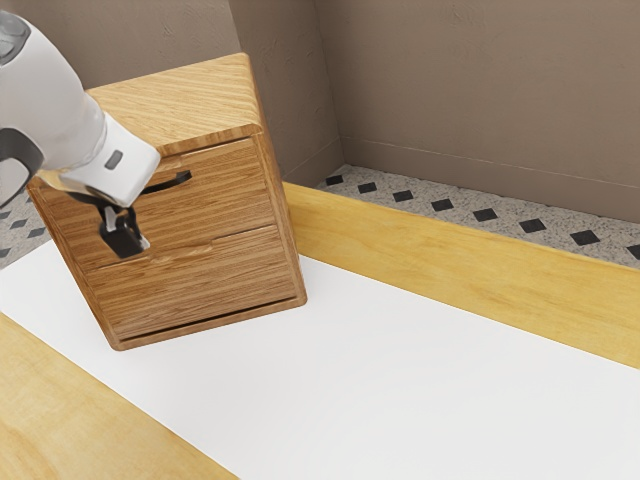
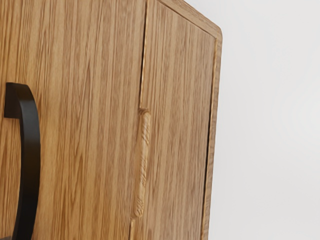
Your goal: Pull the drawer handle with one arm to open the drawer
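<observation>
A small oak cabinet (image 1: 190, 100) with two drawers stands on the white tabletop (image 1: 400, 380). The upper drawer front (image 1: 200, 200) carries a curved black handle (image 1: 172, 182) and sits flush with the cabinet. My gripper (image 1: 122, 235) hangs right in front of that drawer front, just below the handle's end nearer the exterior view's left, and holds nothing. In the wrist view the black handle (image 2: 25, 165) curves along the upper drawer front, and the seam (image 2: 142, 165) to the lower drawer front (image 2: 177, 125) runs beside it.
A raised wooden border (image 1: 470, 265) runs along the table's far side, and another wooden strip (image 1: 70, 420) lies at the near corner. Beyond are a tiled floor (image 1: 480, 210) and grey walls. The white surface stretches toward the exterior view's right of the cabinet.
</observation>
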You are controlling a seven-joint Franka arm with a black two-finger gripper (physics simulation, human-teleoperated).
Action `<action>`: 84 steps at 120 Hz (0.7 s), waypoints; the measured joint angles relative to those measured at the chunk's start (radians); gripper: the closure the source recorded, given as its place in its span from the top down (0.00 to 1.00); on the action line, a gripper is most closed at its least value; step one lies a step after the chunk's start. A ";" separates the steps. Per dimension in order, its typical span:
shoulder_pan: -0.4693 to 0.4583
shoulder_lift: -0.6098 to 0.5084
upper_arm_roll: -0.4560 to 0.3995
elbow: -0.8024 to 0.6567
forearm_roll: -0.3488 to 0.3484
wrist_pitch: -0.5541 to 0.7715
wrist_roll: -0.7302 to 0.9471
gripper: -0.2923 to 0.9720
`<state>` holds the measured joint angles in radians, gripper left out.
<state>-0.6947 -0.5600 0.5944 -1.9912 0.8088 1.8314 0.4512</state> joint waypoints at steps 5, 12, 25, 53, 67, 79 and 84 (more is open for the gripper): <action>-0.007 0.000 0.009 0.001 0.008 0.004 0.002 0.77; -0.022 0.000 0.026 0.002 0.017 0.009 0.004 0.77; -0.073 0.000 0.078 0.009 0.040 0.020 0.006 0.77; -0.173 0.006 0.157 0.039 0.071 0.031 0.009 0.77; -0.201 0.006 0.212 0.057 0.096 0.034 0.008 0.77; -0.202 0.006 0.226 0.062 0.107 0.035 0.008 0.77; -0.200 0.005 0.228 0.062 0.109 0.035 0.008 0.77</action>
<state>-0.8951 -0.5548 0.8222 -1.9290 0.9175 1.8667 0.4588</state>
